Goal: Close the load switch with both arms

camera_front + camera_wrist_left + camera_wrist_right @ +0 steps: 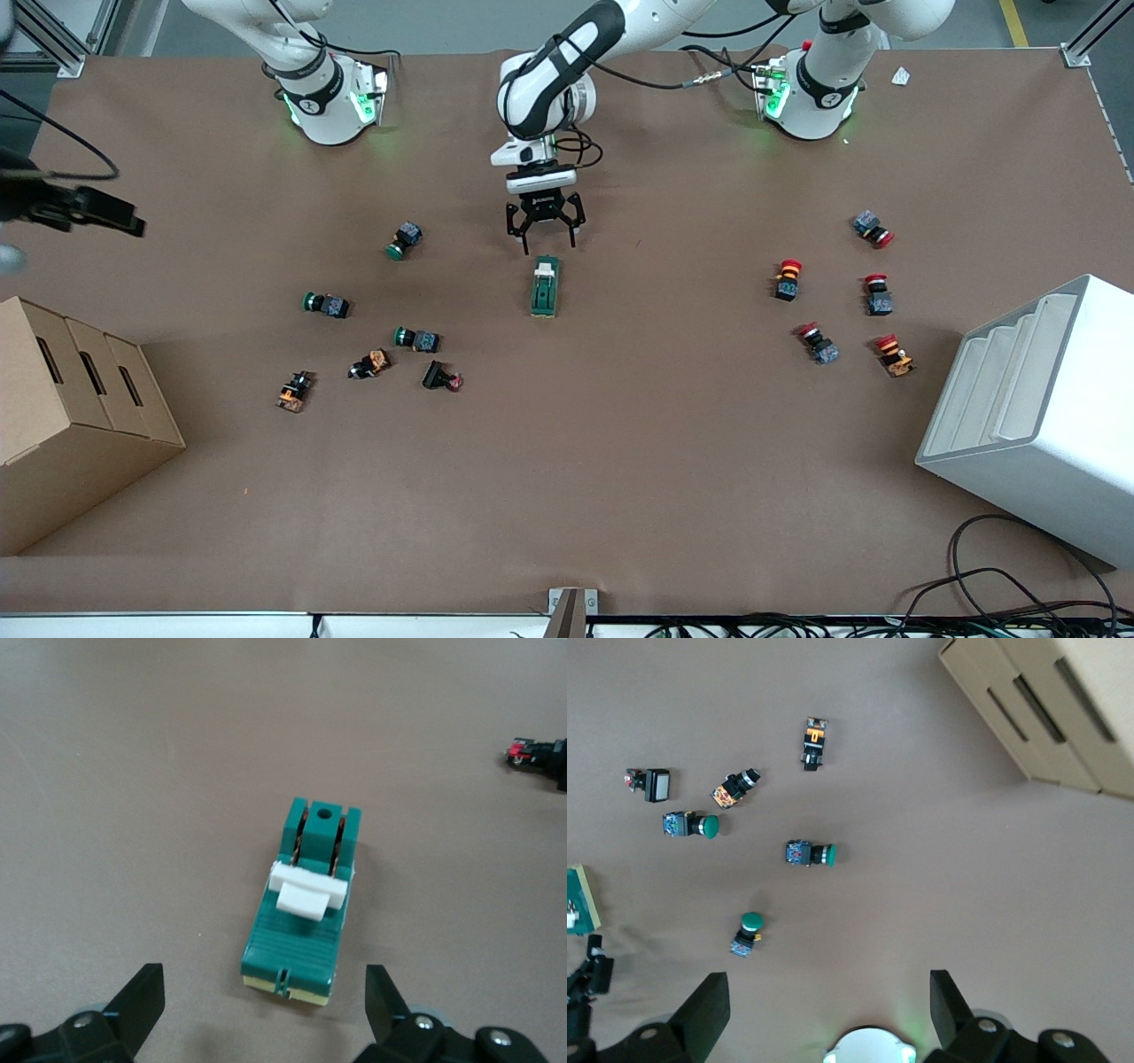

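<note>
Already your left gripper (544, 232) hung with its fingers spread just above the bench (620, 461), over the spot beside the load switch (545, 287) at the end toward the robots' bases. The switch lay flat mid-bench, apart from the push buttons (416, 338) scattered toward the right arm's end. Your right gripper (828, 1010) was spread too, held high over the bench near its own base, on the move. To do this well, I judged you needed one gripper to pin the green body while the other pressed the white lever (306, 889) down squarely. The body looked like hard moulded plastic, ribbed on its sloped end, with a cream base strip and coppery blades showing between two upright posts; likely light and prone to sliding.
</note>
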You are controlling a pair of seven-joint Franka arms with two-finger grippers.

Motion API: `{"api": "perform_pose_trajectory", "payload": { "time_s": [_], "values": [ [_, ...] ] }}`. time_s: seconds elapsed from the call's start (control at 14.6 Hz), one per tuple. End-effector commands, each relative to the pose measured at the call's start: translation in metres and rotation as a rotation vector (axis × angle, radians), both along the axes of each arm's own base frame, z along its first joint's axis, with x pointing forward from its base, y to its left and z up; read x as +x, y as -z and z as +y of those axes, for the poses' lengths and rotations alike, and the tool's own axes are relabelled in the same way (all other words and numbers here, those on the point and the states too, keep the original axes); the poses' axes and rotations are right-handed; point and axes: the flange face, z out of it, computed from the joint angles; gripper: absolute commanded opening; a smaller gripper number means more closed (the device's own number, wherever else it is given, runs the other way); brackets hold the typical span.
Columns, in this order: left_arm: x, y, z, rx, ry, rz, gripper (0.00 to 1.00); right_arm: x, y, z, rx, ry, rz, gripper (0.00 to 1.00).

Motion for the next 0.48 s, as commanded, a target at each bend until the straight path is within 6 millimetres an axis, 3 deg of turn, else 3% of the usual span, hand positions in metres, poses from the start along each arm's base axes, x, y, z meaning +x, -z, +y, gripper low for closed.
{"api": "perform_pose_trajectory", "payload": {
  "time_s": [0.0, 0.14, 0.41],
  "values": [
    [0.000, 0.009, 0.000, -0.040, 0.050, -0.055, 1.00, -0.006, 0.012, 0.061, -0.017, 0.101, -0.009, 1.00],
    [0.001, 0.026, 0.004, -0.014, 0.114, -0.099, 0.99, -0.009, 0.032, 0.096, -0.025, 0.197, 0.014, 1.00],
    [0.004, 0.038, 0.005, 0.005, 0.166, -0.126, 0.99, -0.022, 0.082, 0.146, 0.043, 0.374, 0.110, 1.00]
  ]
}}
